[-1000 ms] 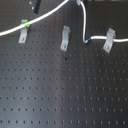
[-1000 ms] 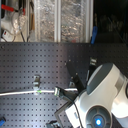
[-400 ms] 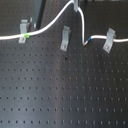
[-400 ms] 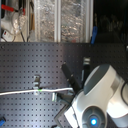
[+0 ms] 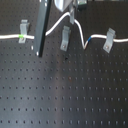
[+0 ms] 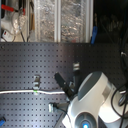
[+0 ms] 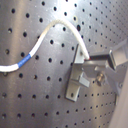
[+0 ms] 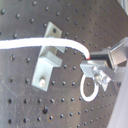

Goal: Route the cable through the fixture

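The white cable [image 5: 75, 25] runs in from the first exterior view's left, with its green band [image 5: 21, 36] by the left grey clip [image 5: 23, 30]. It arches up over the middle clip [image 5: 65, 39] and drops to its blue band [image 5: 88, 40] near the right clip [image 5: 109, 40]. My gripper [image 5: 72, 11] is shut on the cable at the top of the arch. In the first wrist view my gripper [image 7: 92, 59] pinches the cable [image 7: 50, 31] just above a clip [image 7: 80, 77]. The second wrist view shows my gripper [image 8: 92, 57] gripping the cable [image 8: 30, 44].
A dark slanted bar [image 5: 42, 25] crosses the cable between the left and middle clips. The black perforated board [image 5: 65, 90] spreads toward the front. In the second exterior view the white arm [image 6: 92, 100] fills the lower right, with cluttered shelves [image 6: 45, 20] behind.
My gripper has come down with the cable, so the arch's top now sits lower and closer to the middle clip. In the second exterior view the arm has shifted left.
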Robot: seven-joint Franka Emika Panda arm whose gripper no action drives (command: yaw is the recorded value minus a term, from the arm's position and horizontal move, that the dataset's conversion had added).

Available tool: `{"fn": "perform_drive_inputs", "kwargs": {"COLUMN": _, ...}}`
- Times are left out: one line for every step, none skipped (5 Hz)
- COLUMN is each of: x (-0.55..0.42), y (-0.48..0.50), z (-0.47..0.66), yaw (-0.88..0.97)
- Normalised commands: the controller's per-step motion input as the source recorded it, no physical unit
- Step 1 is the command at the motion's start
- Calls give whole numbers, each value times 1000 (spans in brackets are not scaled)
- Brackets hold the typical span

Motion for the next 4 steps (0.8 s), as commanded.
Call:
{"fn": "perform_drive_inputs", "kwargs": {"x": -147, "y": 85, "z": 209, "yaw": -197}}
{"fn": "perform_drive_inputs", "kwargs": {"x": -550, "y": 46, "z": 192, "yaw": -554}}
{"fn": "perform_drive_inputs", "kwargs": {"x": -17, "y": -30, "z": 0, "yaw": 0}}
{"fn": "perform_drive_inputs", "kwargs": {"x": -250, "y": 89, "z": 186, "yaw": -260}}
